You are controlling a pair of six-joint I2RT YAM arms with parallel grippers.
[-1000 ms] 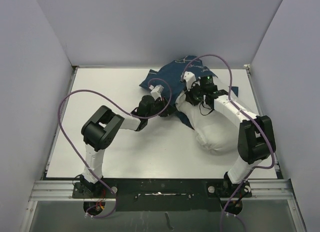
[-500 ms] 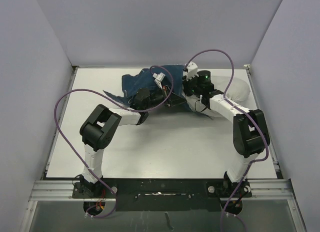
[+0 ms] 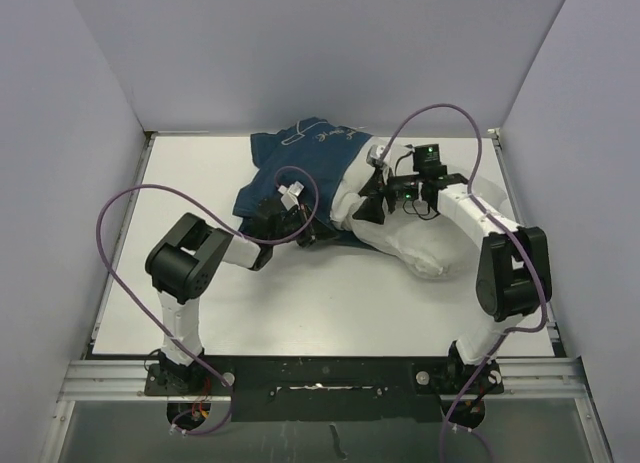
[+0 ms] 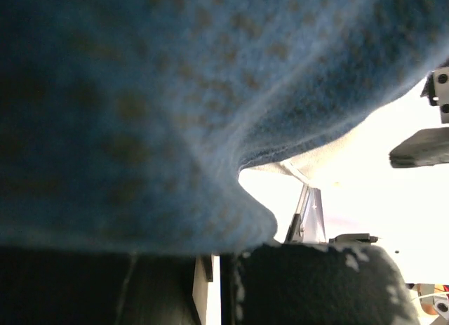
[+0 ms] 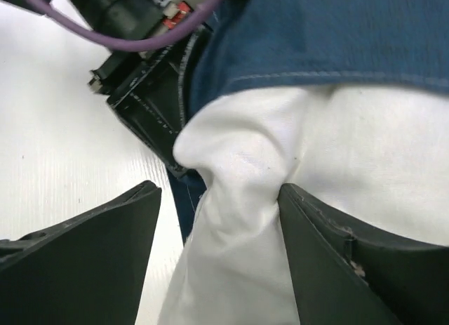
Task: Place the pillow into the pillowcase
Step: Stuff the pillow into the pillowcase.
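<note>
Since the pillow [image 3: 405,245] lies with its long axis running from far-left to near-right across the table [image 3: 200,303], its far end meets the near edge of the pillowcase [image 3: 300,158]. The mouth of the sack therefore lies away and to the left of the right gripper [image 5: 217,199]. Any push that seats the pillow would, I judge, have to travel along that line. The right gripper stands with its jaws spread wide over a raised fold of white cloth. The fold rises between the fingers and brushes one of them, but nothing is pinched. The right arm is draped over the pillow's middle and is clearly the nearer of the two to it. The left gripper [image 3: 302,229] sits at the near hem of the pillowcase with its jaws closed. Blue fabric hangs straight across its wrist camera, so it appears to be pinching that hem. Most of the pillow is bare and outside. In the right wrist view the stitched blue edge lies over just its far end, and I cannot tell how far inside it reaches. The tabletop is smooth, white and flat, so cloth should slide on it rather than catch. Plain grey walls [image 3: 320,53] close in on three sides, and the pillowcase lies near the far one, which leaves little room beyond it.
</note>
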